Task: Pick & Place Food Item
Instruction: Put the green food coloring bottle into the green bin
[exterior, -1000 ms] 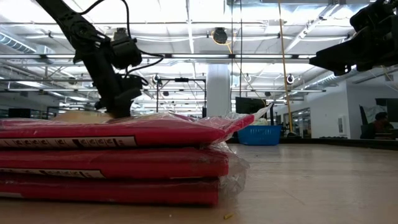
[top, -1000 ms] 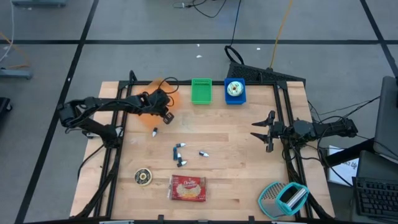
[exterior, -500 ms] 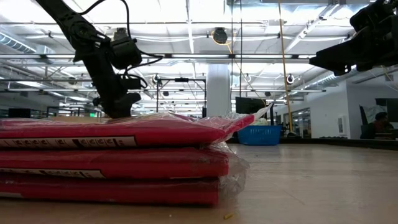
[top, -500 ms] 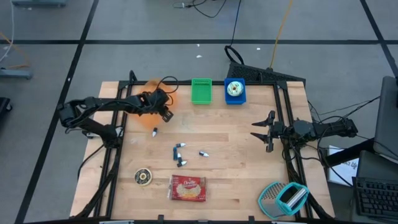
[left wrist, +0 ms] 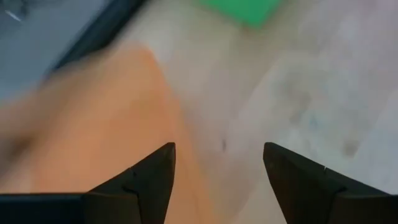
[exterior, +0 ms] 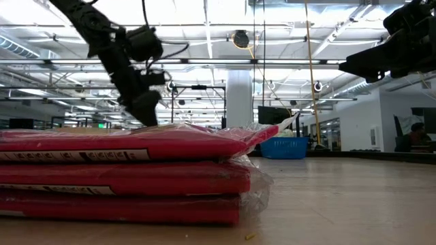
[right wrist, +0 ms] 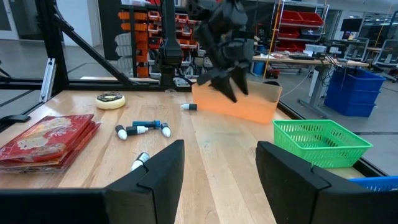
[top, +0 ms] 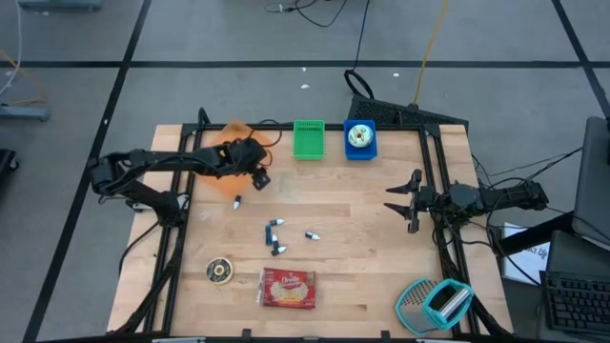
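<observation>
No lettering can be read anywhere at this moment. The red food packet near the front edge of the table carries a pale printed panel, but from above its words are too small to make out. At table height, white label strips run along the side of the same red packet, with dark marks on them that stay illegible. The small round item to the packet's left shows a dark centre but no legible print. Posters and red bin racks in the room beyond the table bear no text that can be told.
</observation>
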Available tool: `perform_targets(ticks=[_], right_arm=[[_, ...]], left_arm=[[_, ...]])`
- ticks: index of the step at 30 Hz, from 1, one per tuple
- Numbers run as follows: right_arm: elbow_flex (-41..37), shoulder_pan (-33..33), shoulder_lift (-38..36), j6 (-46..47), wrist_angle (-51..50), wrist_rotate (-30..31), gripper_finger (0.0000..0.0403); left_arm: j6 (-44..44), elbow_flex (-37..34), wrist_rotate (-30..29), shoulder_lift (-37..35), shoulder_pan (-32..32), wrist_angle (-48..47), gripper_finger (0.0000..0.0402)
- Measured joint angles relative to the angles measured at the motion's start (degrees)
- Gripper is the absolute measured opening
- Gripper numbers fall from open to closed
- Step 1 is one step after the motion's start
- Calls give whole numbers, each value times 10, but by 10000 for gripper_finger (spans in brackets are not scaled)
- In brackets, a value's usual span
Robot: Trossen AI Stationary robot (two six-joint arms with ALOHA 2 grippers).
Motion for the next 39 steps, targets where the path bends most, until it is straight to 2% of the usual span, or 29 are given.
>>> perform_targets(ticks=[5,8,11,14,17,20,26,39], right_arm=[[0,0,0,0,0,0,187],[0,0,0,0,0,0,187],[0,0,0,0,0,0,187],[0,0,0,0,0,0,187],[0,0,0,0,0,0,187],[0,0,0,0,0,0,187],[0,0,0,0,0,0,187],[0,0,0,0,0,0,187]], left_arm=[[-83,58,12,-1,-60,-72,240],[-173,66,34,-1,-115,-118,232],[-301,65,40,-1,-177,-188,223],[-477,65,30,-1,-230,-265,213],[-647,65,-17,-1,-267,-324,200],[-755,58,-72,8,-296,-338,187],[-804,31,-66,41,-308,-339,164],[-781,26,-56,101,-269,-356,136]])
